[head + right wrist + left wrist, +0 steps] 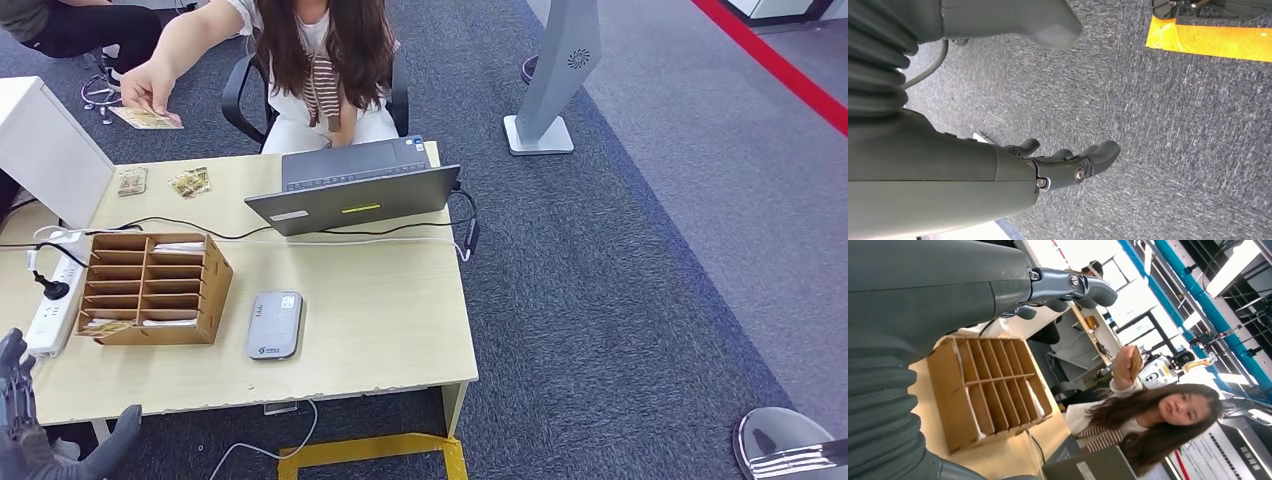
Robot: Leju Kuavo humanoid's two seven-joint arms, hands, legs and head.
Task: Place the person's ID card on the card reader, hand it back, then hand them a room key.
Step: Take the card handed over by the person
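Person's hand (150,85) held out a tan card (146,118) over the pale wooden desk (380,310); both robot hands, left hand (20,420) and right hand (1068,160), hung spread and empty, the left by the desk's edge, the right above grey carpet (620,300).

In the head view a pale wooden desk (400,330) fills the left half. On it, a brown cardboard slotted organiser (150,288) sits at left, a grey rounded card reader (274,324) just right of it, and an open grey laptop (352,185) above both.

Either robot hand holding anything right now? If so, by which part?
Nothing. Left hand and right hand are empty, fingers apart. The person's hand holds the tan card by one end.
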